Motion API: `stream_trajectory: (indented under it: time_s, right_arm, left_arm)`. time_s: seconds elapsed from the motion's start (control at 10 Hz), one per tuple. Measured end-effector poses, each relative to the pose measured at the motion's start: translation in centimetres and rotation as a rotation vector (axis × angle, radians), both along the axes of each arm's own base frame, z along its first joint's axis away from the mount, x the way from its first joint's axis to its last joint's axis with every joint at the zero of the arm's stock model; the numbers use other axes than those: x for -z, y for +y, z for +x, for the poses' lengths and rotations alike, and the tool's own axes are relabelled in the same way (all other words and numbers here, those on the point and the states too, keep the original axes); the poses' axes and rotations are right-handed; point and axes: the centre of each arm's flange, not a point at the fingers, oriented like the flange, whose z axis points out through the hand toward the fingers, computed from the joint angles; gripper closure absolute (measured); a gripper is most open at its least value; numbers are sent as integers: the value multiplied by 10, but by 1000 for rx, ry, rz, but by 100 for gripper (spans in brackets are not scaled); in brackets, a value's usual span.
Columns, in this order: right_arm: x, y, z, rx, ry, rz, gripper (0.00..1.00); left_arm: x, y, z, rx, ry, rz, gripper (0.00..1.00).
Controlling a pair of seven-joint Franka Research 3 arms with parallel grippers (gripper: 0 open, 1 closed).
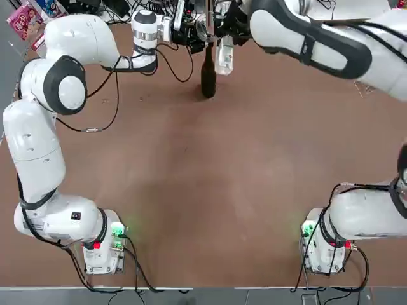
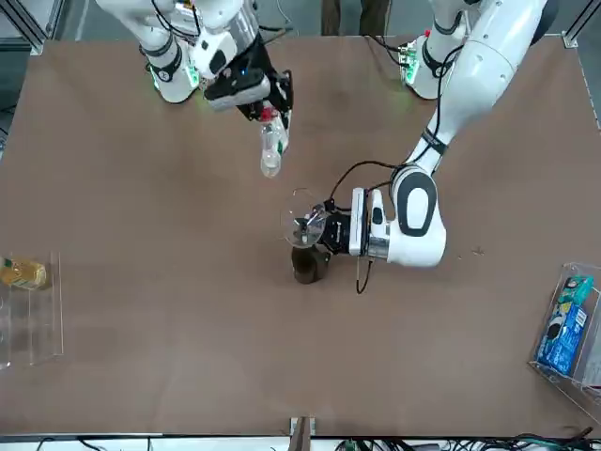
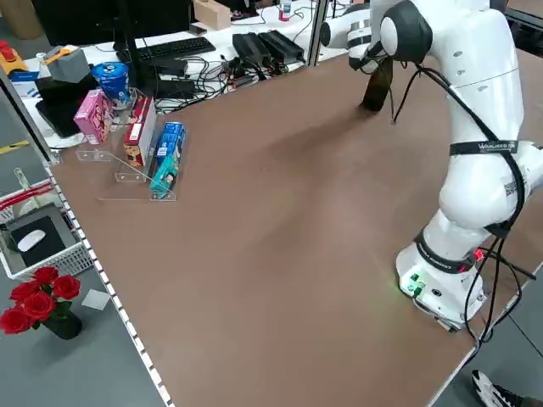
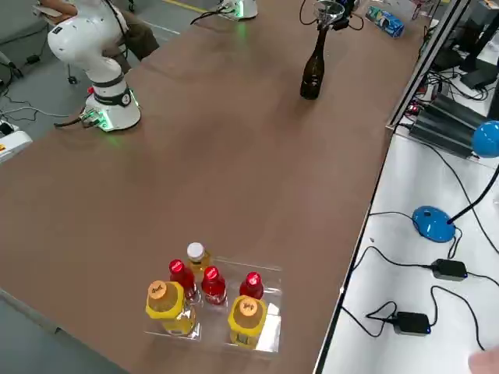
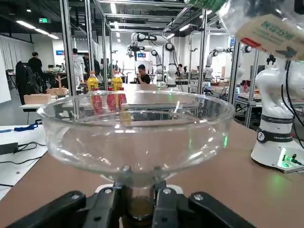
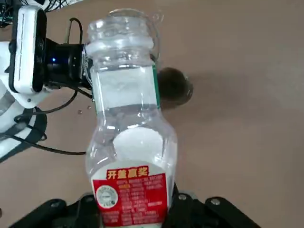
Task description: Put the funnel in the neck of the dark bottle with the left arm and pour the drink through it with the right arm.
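The dark bottle stands upright at the table's far middle, and it also shows in the right side view. The clear funnel sits in its neck. My left gripper is shut on the funnel's spout, level with the neck. My right gripper is shut on the drink, a small clear plastic bottle with no cap on its mouth. It hangs tilted, mouth down, close beside the funnel. Seen from the right wrist, the drink looks empty.
A clear tray of red-capped and yellow bottles stands at the table's right side. Boxes in a clear stand sit along the left side. Cables, a keyboard and other desk gear lie past the far edge.
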Motion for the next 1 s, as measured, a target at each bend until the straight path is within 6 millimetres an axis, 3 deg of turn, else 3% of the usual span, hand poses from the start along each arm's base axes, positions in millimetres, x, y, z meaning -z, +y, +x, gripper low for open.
stream_trajectory:
  time_s: [0.6, 1.0]
  right_arm:
    - [37, 36, 27, 18, 136, 11, 56]
    - [38, 47, 28, 80, 189, 41, 56]
  left_arm:
    - [0, 0, 0, -2, 1, -1, 75]
    - [0, 1, 1, -2, 2, -2, 75]
